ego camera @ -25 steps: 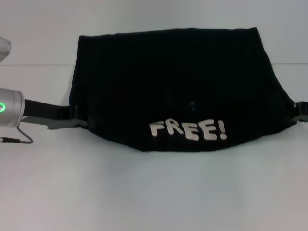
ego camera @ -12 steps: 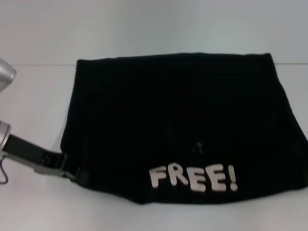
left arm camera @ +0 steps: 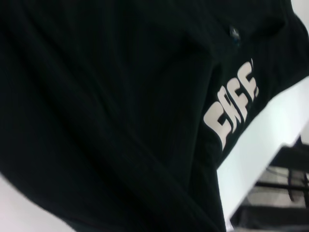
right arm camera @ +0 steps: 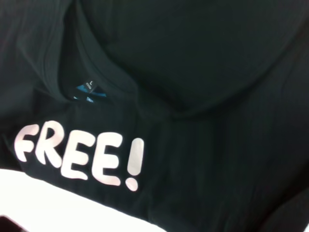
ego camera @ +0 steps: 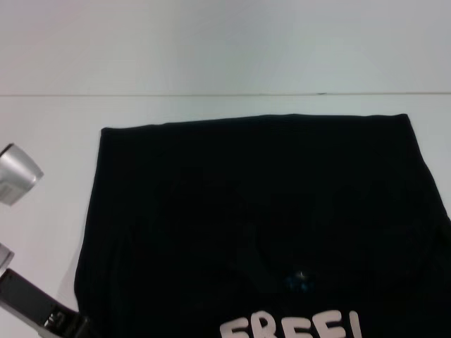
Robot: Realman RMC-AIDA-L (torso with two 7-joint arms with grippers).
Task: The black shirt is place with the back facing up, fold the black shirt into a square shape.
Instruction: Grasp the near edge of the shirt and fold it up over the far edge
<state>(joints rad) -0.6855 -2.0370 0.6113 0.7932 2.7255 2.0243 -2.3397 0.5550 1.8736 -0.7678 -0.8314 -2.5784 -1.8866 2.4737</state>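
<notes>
Head view shows the black shirt [ego camera: 254,218] spread across the white table [ego camera: 211,56], filling the centre and lower right of the frame, its straight folded edge toward the top. White "FREE!" lettering [ego camera: 292,327] is cut off at the bottom edge, with a small blue neck label [ego camera: 296,282] just above it. The left gripper [ego camera: 67,325] sits at the lower left corner, touching the shirt's side edge, probably to drag or fold that side; whether it is clamped on the cloth I cannot tell. The right gripper is out of frame. Nothing else lies near the shirt to block a fold
</notes>
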